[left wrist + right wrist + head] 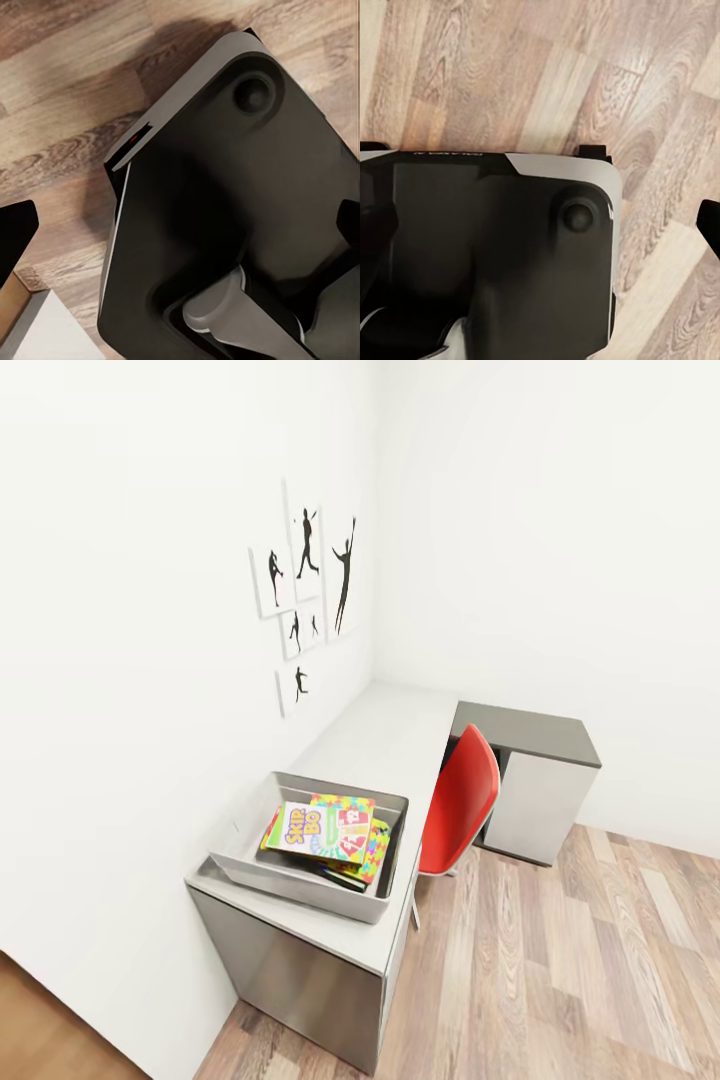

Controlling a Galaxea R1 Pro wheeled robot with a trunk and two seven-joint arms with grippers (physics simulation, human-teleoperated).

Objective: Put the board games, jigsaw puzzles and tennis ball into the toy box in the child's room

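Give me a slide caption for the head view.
Toy box on the table, holding Skip-Bo and puzzles, beside a red chair.

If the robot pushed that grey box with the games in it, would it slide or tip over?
The toy box would probably slide, not tip: it looks wide and shallow, with games like the Skip-Bo box lying flat inside. It seems to sit crooked at the end of the table, so a hard push might send a corner off. The load likely makes it fairly heavy.
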